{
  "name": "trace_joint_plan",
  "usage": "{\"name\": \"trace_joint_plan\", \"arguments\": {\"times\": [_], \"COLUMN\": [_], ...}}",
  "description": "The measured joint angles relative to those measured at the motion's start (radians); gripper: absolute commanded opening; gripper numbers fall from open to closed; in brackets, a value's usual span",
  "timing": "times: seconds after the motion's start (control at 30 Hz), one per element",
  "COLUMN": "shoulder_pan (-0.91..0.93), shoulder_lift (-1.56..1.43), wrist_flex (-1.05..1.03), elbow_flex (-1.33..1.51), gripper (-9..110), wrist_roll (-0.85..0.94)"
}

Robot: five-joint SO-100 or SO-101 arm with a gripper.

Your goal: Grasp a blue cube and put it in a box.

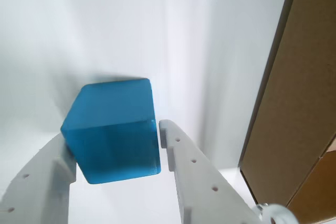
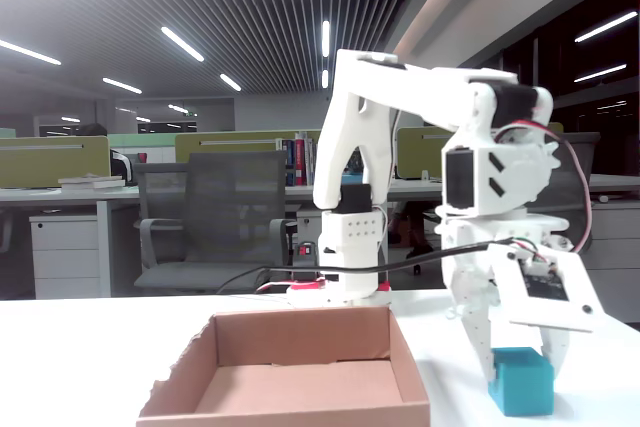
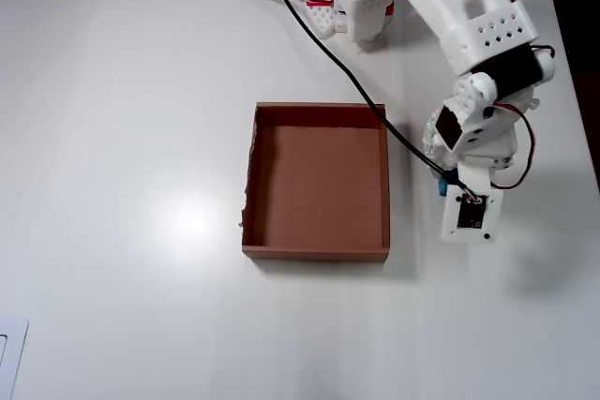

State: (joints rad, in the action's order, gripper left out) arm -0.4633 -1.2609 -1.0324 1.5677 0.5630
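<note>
Pincer (image 1: 113, 142) straddles the blue cube (image 1: 113, 129) on the white surface (image 3: 122, 138), just right of the box (image 3: 317, 252) in overhead view. Jaws sit narrow, touching the cube's sides; firm clamp can't be told. Cube sits skewed btwn fingers, so closing on corners may twist it out. Box wall is near; a low carry could clip it.

— Where does the cube sit?
— The blue cube (image 1: 113, 129) rests on the surface (image 3: 141, 138), between the fingers of the pincer (image 1: 113, 148).
— And the box?
— The box (image 3: 319, 180) lies just left of the pincer in the overhead view.
</note>
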Motion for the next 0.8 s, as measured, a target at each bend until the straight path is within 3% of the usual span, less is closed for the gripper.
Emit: {"name": "trace_joint_plan", "arguments": {"times": [0.8], "shoulder_pan": [0.018], "shoulder_lift": [-0.123], "wrist_flex": [-0.02], "elbow_flex": [-0.005], "gripper": [14], "wrist_roll": [-0.041]}}
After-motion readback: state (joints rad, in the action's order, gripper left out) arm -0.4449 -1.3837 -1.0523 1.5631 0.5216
